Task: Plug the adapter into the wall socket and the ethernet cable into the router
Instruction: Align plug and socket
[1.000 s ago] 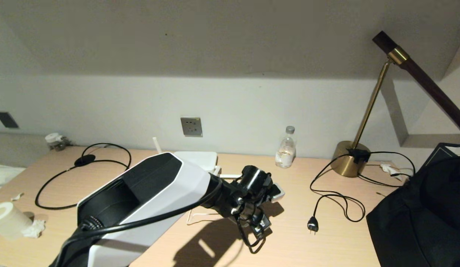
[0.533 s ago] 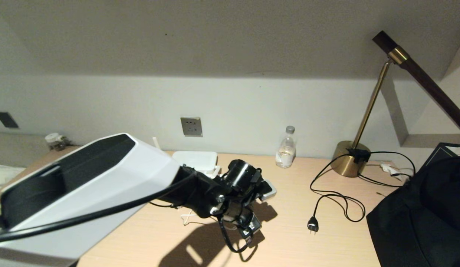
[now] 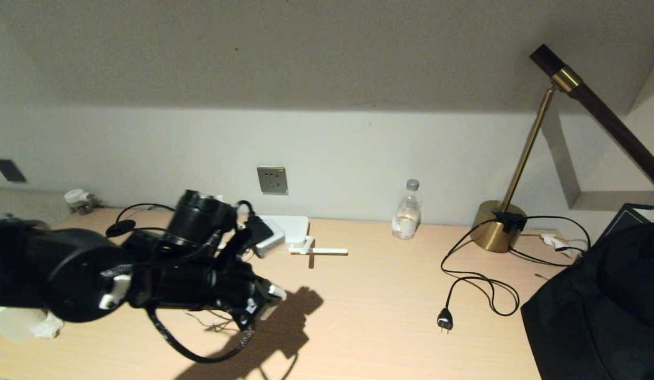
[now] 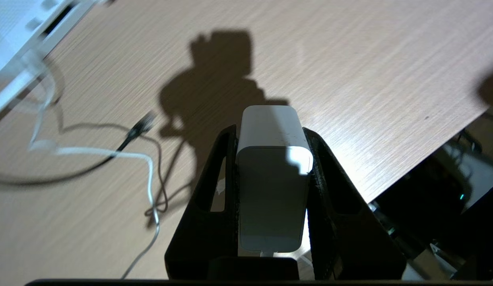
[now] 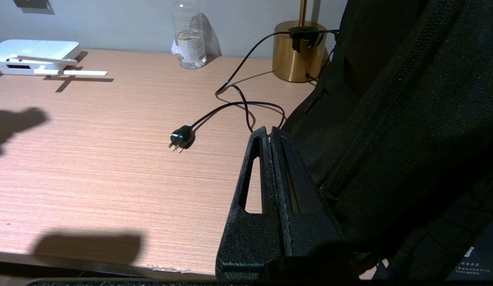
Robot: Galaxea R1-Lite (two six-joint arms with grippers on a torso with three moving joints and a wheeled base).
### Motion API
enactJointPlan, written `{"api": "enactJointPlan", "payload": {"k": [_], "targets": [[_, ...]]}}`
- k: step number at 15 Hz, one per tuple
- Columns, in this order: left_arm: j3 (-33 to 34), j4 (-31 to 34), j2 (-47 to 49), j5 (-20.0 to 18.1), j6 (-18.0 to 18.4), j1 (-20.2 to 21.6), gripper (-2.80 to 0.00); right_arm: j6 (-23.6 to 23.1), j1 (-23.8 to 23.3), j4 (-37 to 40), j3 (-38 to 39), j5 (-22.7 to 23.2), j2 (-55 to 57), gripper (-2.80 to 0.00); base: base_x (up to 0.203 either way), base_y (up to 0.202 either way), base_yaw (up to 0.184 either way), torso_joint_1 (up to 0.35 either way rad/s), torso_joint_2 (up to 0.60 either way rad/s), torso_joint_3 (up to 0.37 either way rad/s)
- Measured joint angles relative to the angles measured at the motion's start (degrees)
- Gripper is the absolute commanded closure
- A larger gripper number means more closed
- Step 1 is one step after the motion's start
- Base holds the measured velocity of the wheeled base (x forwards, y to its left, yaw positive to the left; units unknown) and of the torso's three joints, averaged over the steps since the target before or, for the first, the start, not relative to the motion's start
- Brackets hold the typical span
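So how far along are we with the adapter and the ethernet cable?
Done: the adapter is picked up, clamped between the left gripper's fingers above the desk. In hand: carrying it; the wall socket is empty. Left: plugging it in, then the ethernet cable, which lies loose left of the router. The right gripper is parked shut by the black bag.

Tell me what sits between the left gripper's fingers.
The left gripper is shut on the adapter, a white block. Its prongs cannot be seen, and the fingers cover its sides.
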Motion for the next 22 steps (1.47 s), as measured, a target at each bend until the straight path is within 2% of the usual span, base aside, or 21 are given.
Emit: {"api": "enactJointPlan", "payload": {"k": [2, 4, 7, 9, 13, 16, 22], "targets": [[2.8, -0.4, -4.7, -3.6, -0.5, 6.4, 0.0, 0.0, 0.0, 0.0, 0.0, 0.0, 0.0, 0.0, 0.0, 0.0, 0.0, 0.0, 0.0, 0.0], [3.7, -4.1, -6.3, -4.3, -5.0, 10.5, 0.0, 0.0, 0.0, 0.0, 0.0, 0.0, 0.0, 0.0, 0.0, 0.0, 0.0, 0.0, 0.0, 0.0], [3.9, -14.7, -3.0, -0.7, -14.3, 12.2, 0.0, 0.0, 0.0, 0.0, 0.0, 0.0, 0.0, 0.0, 0.0, 0.0, 0.0, 0.0, 0.0, 0.0], [4.1, -23.6, 1.5, 0.7, -17.8, 12.9, 0.0, 0.0, 0.0, 0.0, 0.0, 0.0, 0.0, 0.0, 0.0, 0.0, 0.0, 0.0, 0.0, 0.0], [3.6, -44.7, 13.8, 3.0, -18.7, 14.4, 0.0, 0.0, 0.0, 0.0, 0.0, 0.0, 0.0, 0.0, 0.0, 0.0, 0.0, 0.0, 0.0, 0.0], [-0.8, -56.4, 22.3, 4.4, -18.9, 16.1, 0.0, 0.0, 0.0, 0.0, 0.0, 0.0, 0.0, 0.0, 0.0, 0.0, 0.0, 0.0, 0.0, 0.0], [-10.1, -63.4, 32.2, 4.7, -18.6, 17.0, 0.0, 0.0, 0.0, 0.0, 0.0, 0.0, 0.0, 0.0, 0.0, 0.0, 0.0, 0.0, 0.0, 0.0]]}}
